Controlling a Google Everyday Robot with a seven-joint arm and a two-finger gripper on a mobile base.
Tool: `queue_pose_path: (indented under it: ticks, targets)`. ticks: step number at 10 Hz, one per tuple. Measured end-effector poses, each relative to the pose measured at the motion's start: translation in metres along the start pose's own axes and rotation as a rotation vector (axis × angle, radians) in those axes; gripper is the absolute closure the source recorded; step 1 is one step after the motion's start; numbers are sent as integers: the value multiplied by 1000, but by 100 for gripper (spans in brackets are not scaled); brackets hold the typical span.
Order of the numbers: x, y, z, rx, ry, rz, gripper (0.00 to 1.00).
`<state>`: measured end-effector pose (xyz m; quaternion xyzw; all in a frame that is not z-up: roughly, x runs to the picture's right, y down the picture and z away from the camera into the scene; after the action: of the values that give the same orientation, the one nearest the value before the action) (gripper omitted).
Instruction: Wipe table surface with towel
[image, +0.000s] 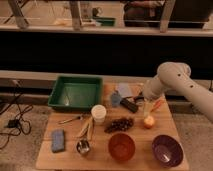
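Looking down on a light brown wooden counter (100, 159) crowded with small things, listed from left to right. Near the front left corner lies a dark blue rectangular sponge (58, 140). Behind it, at the far left, sits a green plastic tray (75, 95). A small round metal item (83, 146) rests near the front edge, just right of the sponge. A white cup (98, 114) stands upright near the middle, just in front of the tray's right corner. A dark cluster of grapes (119, 124) lies to the right of the cup. The towel (121, 91), a small pale blue-grey cloth, lies crumpled on the far side of the counter, just right of the tray. An orange bowl (122, 146) sits at the front centre. The gripper hangs well above the counter just beside the towel's front right edge, its jaws spread wide, with nothing visibly in its hold. A round yellowish fruit (148, 122) rests to the right. A purple bowl (167, 150) sits at the front right. The white arm (175, 77) reaches in from the right.
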<state>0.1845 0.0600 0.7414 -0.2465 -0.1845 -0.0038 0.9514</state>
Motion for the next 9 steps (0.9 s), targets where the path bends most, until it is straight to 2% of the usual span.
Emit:
queue_pose_path:
  ticks: [3,4,5,9]
  targets:
    - [-4,-3,11,-4,-10,-14,0]
    - [-9,-6,20,-6,-14,-24,0]
    - [-20,-12,39,-12,-24,-36,0]
    - [-27,-39,72,-18,-50,-69,0]
